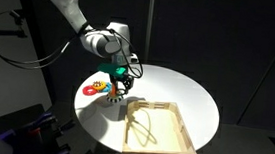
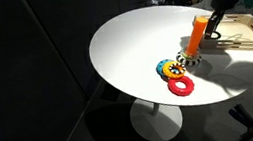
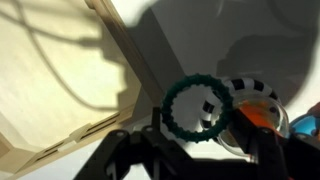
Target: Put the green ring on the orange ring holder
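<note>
My gripper (image 3: 195, 142) is shut on the green ring (image 3: 197, 108), a small dark-green toothed ring held level above the white table. The orange ring holder (image 3: 262, 115) stands right beside the ring, on a black-and-white striped base, and the ring is not over it. In an exterior view the orange ring holder (image 2: 195, 35) is an upright peg, with the gripper (image 2: 215, 15) close to its top. In an exterior view the gripper (image 1: 123, 81) hangs over the holder (image 1: 112, 95) with the green ring (image 1: 123, 75) at its fingertips.
A wooden tray (image 1: 158, 129) lies on the round white table (image 1: 186, 91) beside the holder; it also shows in the wrist view (image 3: 50, 80). A red ring (image 2: 181, 87), a yellow ring (image 2: 173, 70) and a blue piece (image 2: 160, 67) lie near the holder's base.
</note>
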You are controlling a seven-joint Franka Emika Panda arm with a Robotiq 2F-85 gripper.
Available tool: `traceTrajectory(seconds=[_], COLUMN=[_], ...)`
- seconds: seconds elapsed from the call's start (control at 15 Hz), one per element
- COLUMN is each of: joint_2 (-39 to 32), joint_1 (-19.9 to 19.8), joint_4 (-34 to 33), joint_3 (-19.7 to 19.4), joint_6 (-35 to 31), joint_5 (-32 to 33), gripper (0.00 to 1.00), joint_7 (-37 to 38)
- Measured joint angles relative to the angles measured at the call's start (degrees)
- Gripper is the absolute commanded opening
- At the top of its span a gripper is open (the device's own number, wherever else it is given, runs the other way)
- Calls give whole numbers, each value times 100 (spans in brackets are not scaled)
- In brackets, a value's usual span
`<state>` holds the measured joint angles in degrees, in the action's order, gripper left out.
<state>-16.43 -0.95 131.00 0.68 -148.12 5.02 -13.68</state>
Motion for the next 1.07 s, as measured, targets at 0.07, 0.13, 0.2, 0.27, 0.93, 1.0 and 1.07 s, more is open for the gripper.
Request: traceTrajectory(seconds=[0.07,0.13,0.2,0.27,0.93,1.0,1.07], joint_2=[86,175,258,342,813,812,812], joint_1=[0,0,0,0,5,5,6], joint_4=[-42,-81,-117,-150,-336,-347,-356], joint_3=[18,43,67,89,241,261,281], joint_6=[53,112,165,212,439,443,449], joint_5=[-18,-55,-97,-134,-747,-835,-918], gripper=[44,44,44,44,44,44,44], joint_7=[0,0,0,0,-43,-61,-80])
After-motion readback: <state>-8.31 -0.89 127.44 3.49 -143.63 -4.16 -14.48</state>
